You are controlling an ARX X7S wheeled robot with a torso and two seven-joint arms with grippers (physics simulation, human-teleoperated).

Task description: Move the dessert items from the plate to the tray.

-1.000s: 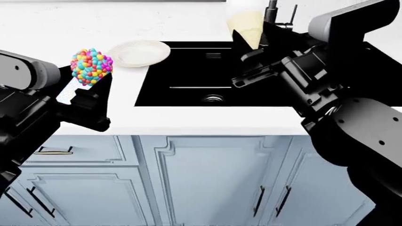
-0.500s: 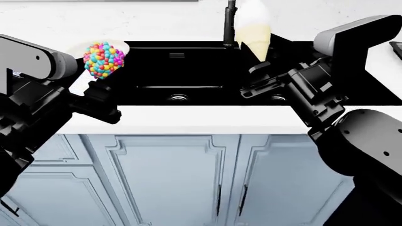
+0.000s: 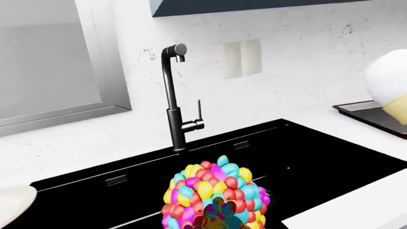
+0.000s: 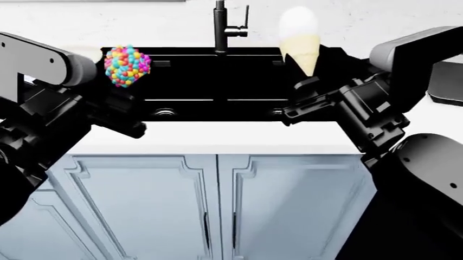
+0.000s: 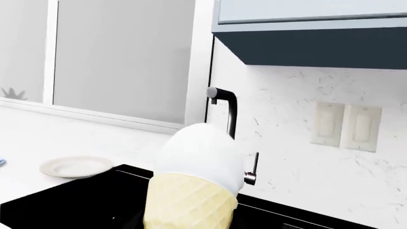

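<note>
Both desserts are off the plate and in the air over the black sink (image 4: 217,86), which serves as the landmark here. The left gripper (image 4: 124,95) is clamped on the candy-bead ball (image 4: 127,66), holding it above the sink's left end; the right gripper (image 4: 307,86) is closed on the narrow tip of the cone (image 4: 300,46), which stands upright above the sink's right end, just right of the faucet (image 4: 220,27). The plate (image 5: 76,167) sits bare on the counter left of the sink. The tray (image 3: 372,117) lies on the counter beyond the sink's right end, only its near corner showing. The step in hand looks like the carry across to it. The cone should go first, since it is nearer; keeping it vertical and lowering it inside the rim before releasing would stop it toppling. The ball will likely roll, so it is best set down low and near the tray's middle.
</note>
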